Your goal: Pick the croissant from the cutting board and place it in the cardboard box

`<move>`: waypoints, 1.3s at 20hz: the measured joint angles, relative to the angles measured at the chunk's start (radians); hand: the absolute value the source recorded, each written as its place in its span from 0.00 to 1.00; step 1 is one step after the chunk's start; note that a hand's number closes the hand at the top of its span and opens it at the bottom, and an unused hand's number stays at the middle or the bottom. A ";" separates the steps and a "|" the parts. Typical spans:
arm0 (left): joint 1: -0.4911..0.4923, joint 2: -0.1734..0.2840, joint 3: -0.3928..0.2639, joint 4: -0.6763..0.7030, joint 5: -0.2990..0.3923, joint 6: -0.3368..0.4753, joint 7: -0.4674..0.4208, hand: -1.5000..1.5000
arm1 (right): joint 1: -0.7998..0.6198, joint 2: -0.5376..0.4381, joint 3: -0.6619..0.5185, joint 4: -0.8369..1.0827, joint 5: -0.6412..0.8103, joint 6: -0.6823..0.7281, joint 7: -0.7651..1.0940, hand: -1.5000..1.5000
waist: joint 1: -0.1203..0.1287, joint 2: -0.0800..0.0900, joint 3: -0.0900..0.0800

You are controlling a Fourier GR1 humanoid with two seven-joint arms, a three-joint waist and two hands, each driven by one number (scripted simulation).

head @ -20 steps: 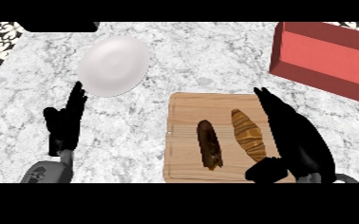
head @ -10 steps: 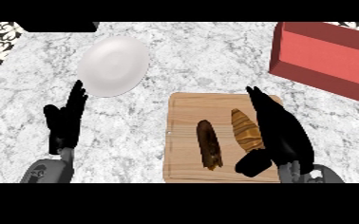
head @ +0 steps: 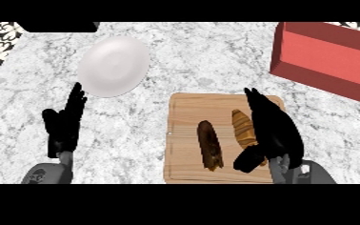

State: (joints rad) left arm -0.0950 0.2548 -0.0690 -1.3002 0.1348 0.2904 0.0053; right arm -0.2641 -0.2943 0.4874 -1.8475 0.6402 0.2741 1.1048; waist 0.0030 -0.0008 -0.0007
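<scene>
On the wooden cutting board (head: 186, 124) lies a golden-brown croissant (head: 243, 126), its right side and lower end hidden by my right hand (head: 275, 132). A darker brown pastry (head: 209, 144) lies to its left on the same board. My right hand is open, fingers straight and pointing away along the croissant's right side, thumb below its near end. The red box (head: 320, 57) stands at the far right, open side up. My left hand (head: 65, 124) rests open at the lower left, fingers up.
A white plate (head: 113, 66) sits on the marble counter at the upper left. A black object (head: 56, 26) shows at the top left edge. Bare counter lies between the board and the box.
My right hand has slid left over the board and now lies against the croissant, covering its right side. The left hand has barely moved.
</scene>
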 measured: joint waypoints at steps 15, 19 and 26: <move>-0.004 -0.021 0.034 -0.020 -0.034 -0.016 0.027 0.50 | 0.019 0.080 -0.081 0.152 0.095 0.053 -0.093 0.00 | -0.001 0.000 0.001; 0.004 -0.037 0.033 -0.016 -0.056 -0.021 0.022 0.50 | 0.033 0.097 -0.103 0.184 0.130 0.059 -0.124 0.00 | -0.001 0.000 0.001; 0.011 -0.044 0.068 -0.011 -0.071 -0.055 0.012 0.50 | 0.033 0.133 -0.153 0.262 0.191 0.051 -0.192 1.00 | -0.001 0.001 0.001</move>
State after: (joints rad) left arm -0.0845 0.2103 -0.0007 -1.3109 0.0640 0.2353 0.0168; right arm -0.2309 -0.1617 0.3339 -1.5856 0.8314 0.3250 0.9126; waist 0.0024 0.0000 0.0001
